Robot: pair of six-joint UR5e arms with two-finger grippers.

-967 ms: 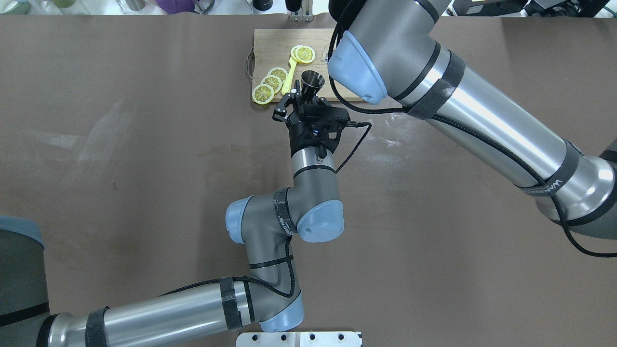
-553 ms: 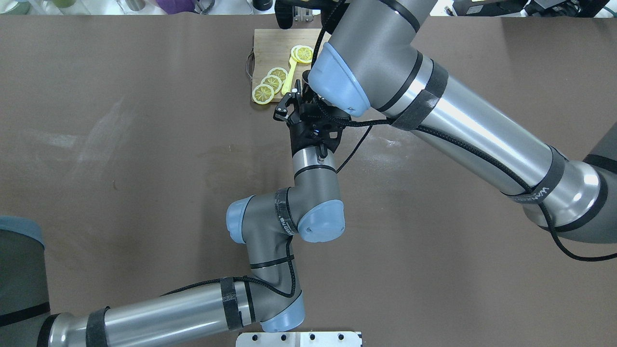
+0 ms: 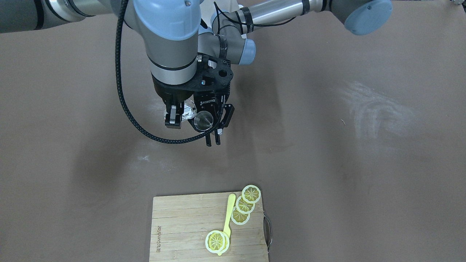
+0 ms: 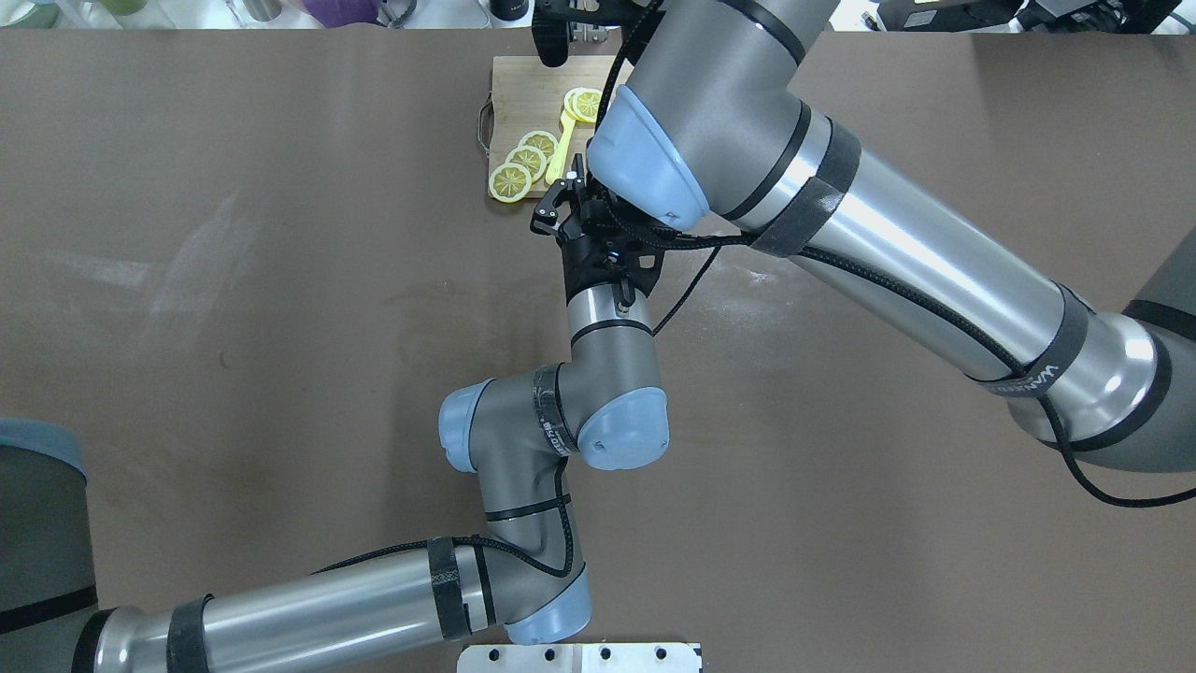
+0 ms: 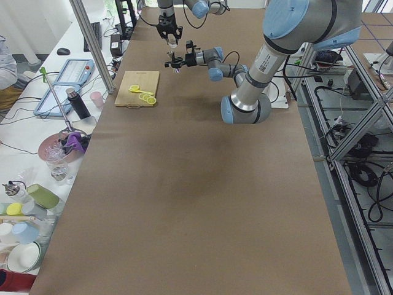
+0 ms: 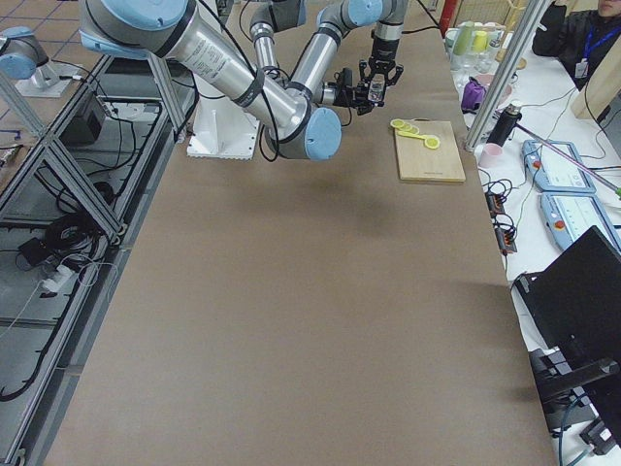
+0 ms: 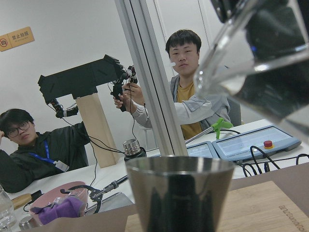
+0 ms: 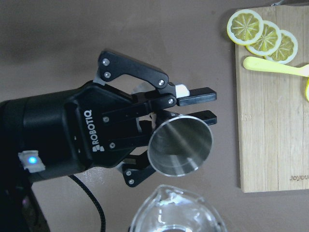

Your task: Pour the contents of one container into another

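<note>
While the pour is being lined up: the right fingers are grasping a clear glass pouring vessel, which is hanging just beside and above the rim of a shiny conical steel cup
Left fingers: clenching the steel cup low on its body and holding it upright, mouth up, off the brown bench, near the edge of the pale wooden cutting board
Glass contents: not showing clearly, so I cannot tell how full it is
Doing it well: the glass lip is needing to come over the middle of the cup's mouth before any tipping; tilting slowly is likely giving a thin stream that the narrow mouth can take
Receiving side: holding the cup level and unmoving is probably mattering most
Risk: liquid running over the left fingers and bench if the lip is sitting off-centre
</note>
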